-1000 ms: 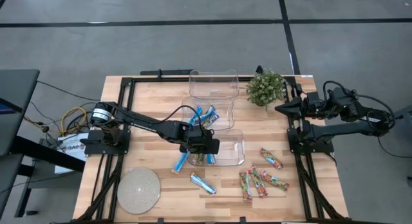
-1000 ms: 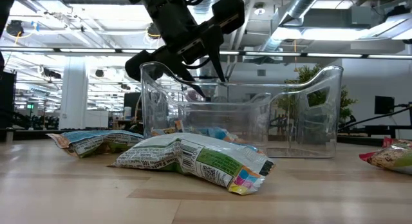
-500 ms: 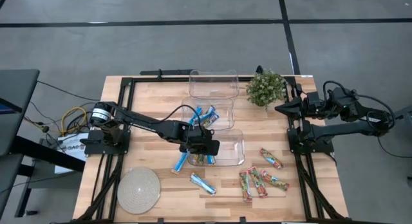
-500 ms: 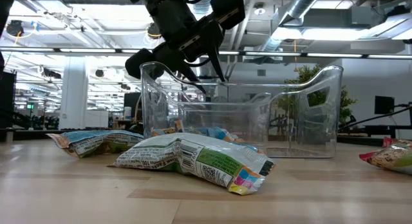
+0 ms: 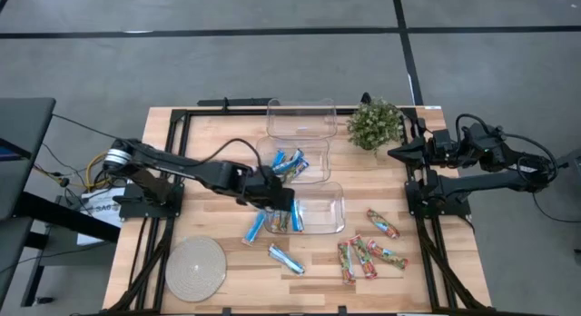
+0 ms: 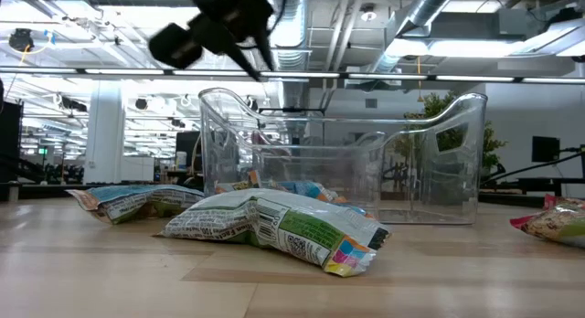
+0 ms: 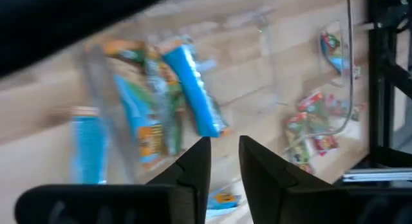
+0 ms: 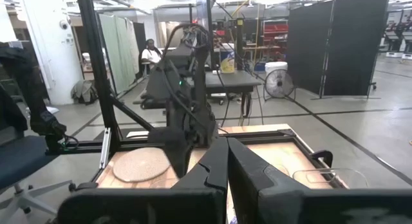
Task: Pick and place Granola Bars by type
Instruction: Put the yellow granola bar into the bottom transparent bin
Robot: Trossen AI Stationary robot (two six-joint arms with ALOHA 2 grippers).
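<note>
Blue bars lying in middle bin; tan-brown and blue bars in near bin; two blue loose on surface; red-green-orange bars scattered flat, right.

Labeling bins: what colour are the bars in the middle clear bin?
Bright blue, seen best in the high view: granola bars in the middle bin.

Grey concrete floor with dark lines, exposed ceiling ducts, black partition panels, a floor fan.
</note>
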